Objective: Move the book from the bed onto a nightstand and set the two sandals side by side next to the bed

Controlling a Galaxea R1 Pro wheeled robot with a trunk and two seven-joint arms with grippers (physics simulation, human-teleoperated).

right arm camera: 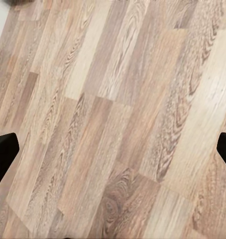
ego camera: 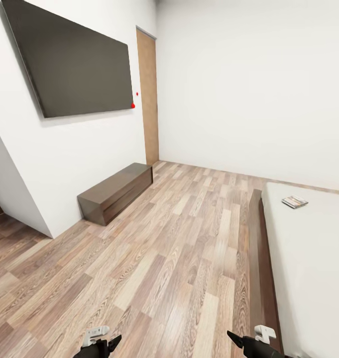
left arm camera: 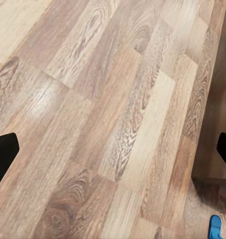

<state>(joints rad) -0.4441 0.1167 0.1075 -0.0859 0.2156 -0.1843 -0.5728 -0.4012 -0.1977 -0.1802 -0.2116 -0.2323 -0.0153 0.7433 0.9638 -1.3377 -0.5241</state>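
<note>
Down at the lower edge of the head view sit both grippers, the left gripper (ego camera: 102, 342) and the right gripper (ego camera: 251, 339), each dark with a pale housing, hanging just above the wood floor (ego camera: 179, 258). Both wrist views show the black fingers (left arm camera: 3, 154) spread wide to the sides with only planks between them, so each gripper is open and holds nothing; the right one's fingers (right arm camera: 3, 157) stand the same way.

Over on the right lies the bed (ego camera: 308, 258), a low thing with a plain pale grey mattress and a dark brown wooden frame running along the floor. On the mattress, toward its far end and near the wall, rests the book (ego camera: 294, 201): small, thin and flat, with a pale, multicoloured cover and a dark edge; its lettering is too small to read.

A bit of bright blue sandal (left arm camera: 216, 226) peeks in at a corner of the left wrist view, on the floor.

Against the left wall stands a long low dark cabinet (ego camera: 117, 191), with a big dark screen (ego camera: 72, 59) mounted above it and a wooden door (ego camera: 148, 94) beyond.
</note>
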